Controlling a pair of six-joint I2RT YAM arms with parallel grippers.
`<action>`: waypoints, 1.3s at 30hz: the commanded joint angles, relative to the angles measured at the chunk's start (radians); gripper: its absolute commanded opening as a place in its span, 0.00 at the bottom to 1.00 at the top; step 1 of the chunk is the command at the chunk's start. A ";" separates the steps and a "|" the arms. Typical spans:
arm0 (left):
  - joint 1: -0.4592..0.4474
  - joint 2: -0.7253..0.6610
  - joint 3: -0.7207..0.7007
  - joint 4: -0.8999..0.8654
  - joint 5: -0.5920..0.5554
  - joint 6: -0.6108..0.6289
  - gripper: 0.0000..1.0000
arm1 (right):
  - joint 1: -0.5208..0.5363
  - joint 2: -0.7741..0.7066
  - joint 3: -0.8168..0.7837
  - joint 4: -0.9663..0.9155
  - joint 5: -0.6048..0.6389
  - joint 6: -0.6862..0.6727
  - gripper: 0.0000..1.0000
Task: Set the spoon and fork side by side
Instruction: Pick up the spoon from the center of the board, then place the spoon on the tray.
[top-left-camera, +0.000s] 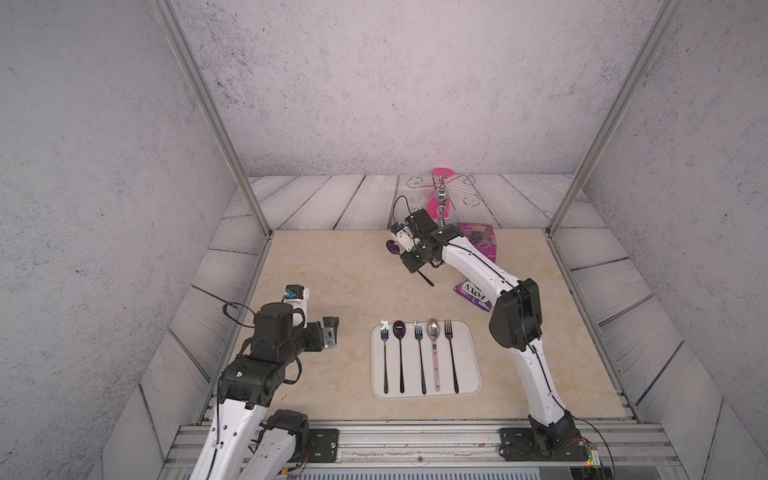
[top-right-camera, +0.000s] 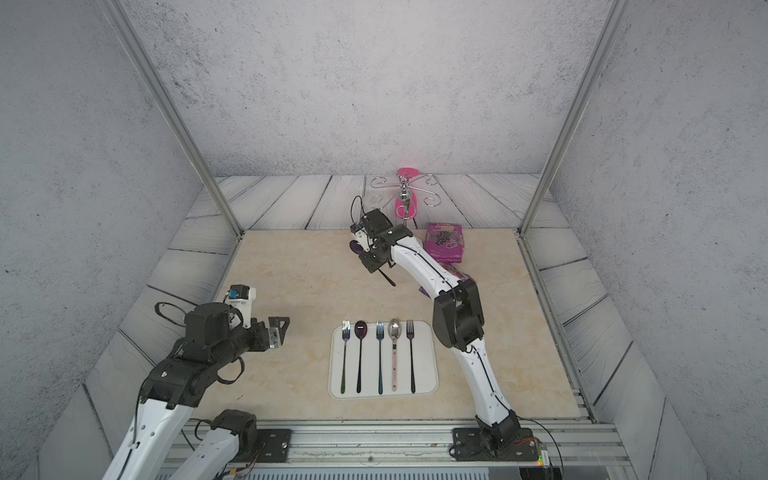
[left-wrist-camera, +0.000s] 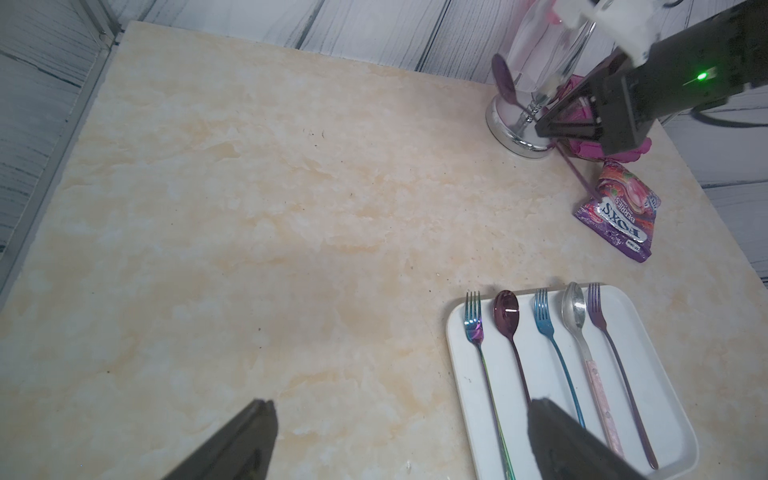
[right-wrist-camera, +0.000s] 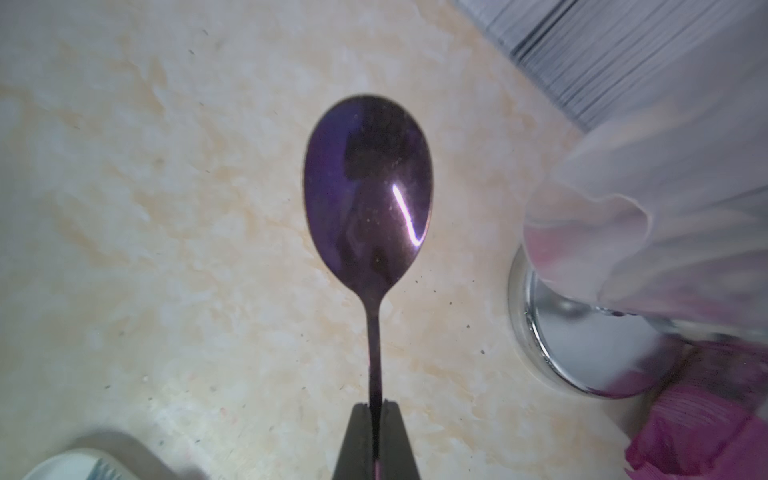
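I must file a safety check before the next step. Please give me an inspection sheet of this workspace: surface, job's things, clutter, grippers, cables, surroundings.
Surface: beige marble-patterned tabletop, small dark specks, no spills seen.
Job's things: white rectangular tray holds rainbow fork, dark purple spoon, blue fork, silver pink-handled spoon, purple fork, lying parallel; second purple spoon is off the tray.
Clutter: purple candy bag, purple box, chrome hook stand, beyond the tray.
Grippers: left gripper open, empty; right gripper shut on second purple spoon.
Cables: black cable loop by the left arm; black cable at the right wrist.
Surroundings: grey textured walls, aluminium posts.
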 joint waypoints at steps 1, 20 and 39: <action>-0.004 -0.011 0.004 0.009 -0.006 0.009 1.00 | 0.024 -0.142 -0.124 -0.017 0.033 0.088 0.00; -0.005 -0.031 -0.001 0.011 0.011 0.005 0.99 | 0.060 -0.962 -1.285 0.097 0.190 0.808 0.00; -0.004 -0.033 -0.003 0.008 0.018 0.003 1.00 | 0.060 -0.797 -1.389 0.238 0.146 0.833 0.00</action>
